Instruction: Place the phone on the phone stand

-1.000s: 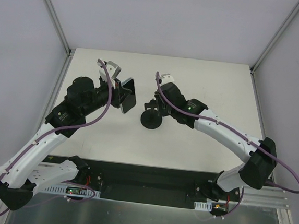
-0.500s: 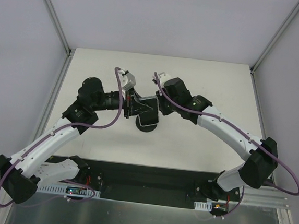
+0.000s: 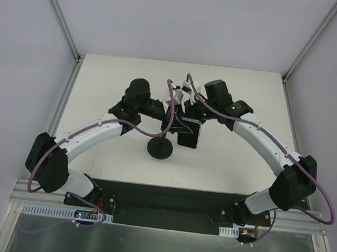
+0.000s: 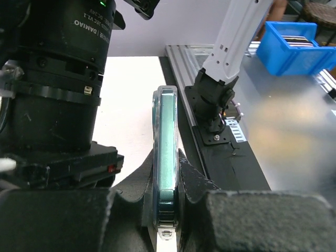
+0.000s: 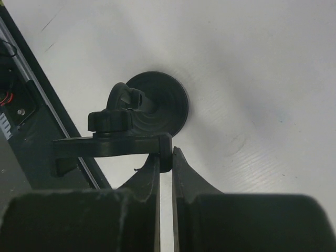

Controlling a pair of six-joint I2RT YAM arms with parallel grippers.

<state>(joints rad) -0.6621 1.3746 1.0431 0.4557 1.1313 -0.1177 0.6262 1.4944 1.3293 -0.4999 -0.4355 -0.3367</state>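
So over the last second the left gripper [image 4: 166, 163] swung the phone [image 3: 189, 134] from upper left into mid-frame in the top view. It now sits just right of the phone stand [image 3: 160, 148], and the right gripper [image 5: 166, 157] has clamped onto the stand's top bracket. The left one is pinched tight on the phone, edge-on. My worry is that the right grip only has the bracket's end, so seating the phone could twist or tip the stand. The arms are crowded there too and might bump.
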